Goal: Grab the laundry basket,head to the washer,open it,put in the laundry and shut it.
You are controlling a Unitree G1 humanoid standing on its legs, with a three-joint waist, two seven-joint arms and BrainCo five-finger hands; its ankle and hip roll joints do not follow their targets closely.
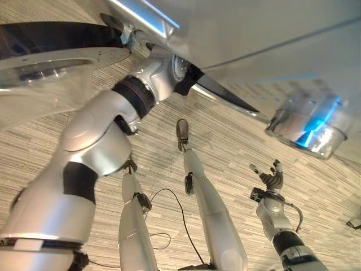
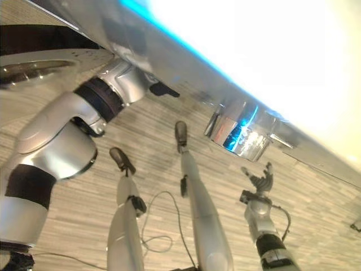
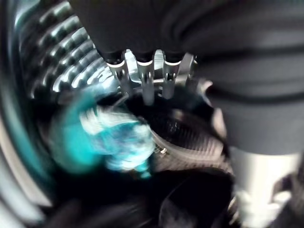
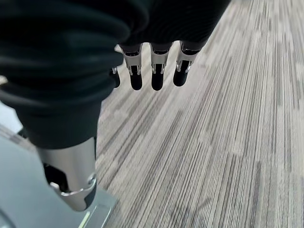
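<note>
Right hand [image 1: 269, 179]: hangs low over the striped carpet [image 4: 228, 142], fingers loosely spread, holding nothing.
Left hand [image 3: 152, 78]: reaches into the washer [image 1: 237, 34] past its open door [image 1: 56, 56]; fingers straight, off the cloth.
Laundry [image 3: 111, 137]: teal and white bundle lying in the ribbed drum [image 3: 66, 57] (blurred).
Risk: I judge a trailing edge could snag the fingers as the arm pulls out.
Door risk: cloth at the rim would block shutting.
</note>
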